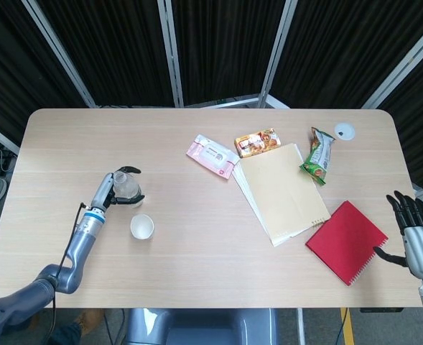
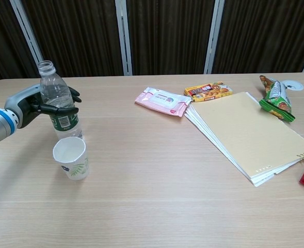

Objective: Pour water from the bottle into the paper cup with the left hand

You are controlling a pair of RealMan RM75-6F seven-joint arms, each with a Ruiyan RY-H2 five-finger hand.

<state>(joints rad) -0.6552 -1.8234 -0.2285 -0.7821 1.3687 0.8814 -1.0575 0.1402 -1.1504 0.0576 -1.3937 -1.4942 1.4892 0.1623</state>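
The left hand (image 2: 30,107) is wrapped around the water bottle (image 2: 57,103) at mid-body, with fingers (image 2: 64,109) curled across the front just above the green label. The bottle stands upright on the table (image 1: 197,237), uncapped, at the left side of the scene. In the head view the same hand (image 1: 109,191) reaches in from the near left and its fingers close around the bottle (image 1: 125,188).

The paper cup (image 2: 71,157) stands upright and open directly in front of the bottle, on the near side, just beside its base; whether the two touch cannot be determined. In the head view the cup (image 1: 142,226) sits near and slightly right of the bottle.

The right hand (image 1: 415,233) appears at the near right edge of the table, fingers spread apart, holding nothing.

Other items on the table: a pink wet-wipes pack (image 1: 212,155) near the centre, an orange snack box (image 1: 257,141) to its right, a tan spiral notebook (image 1: 279,190), a green snack bag (image 1: 318,155) at far right, and a red notebook (image 1: 346,241) close to the right hand.
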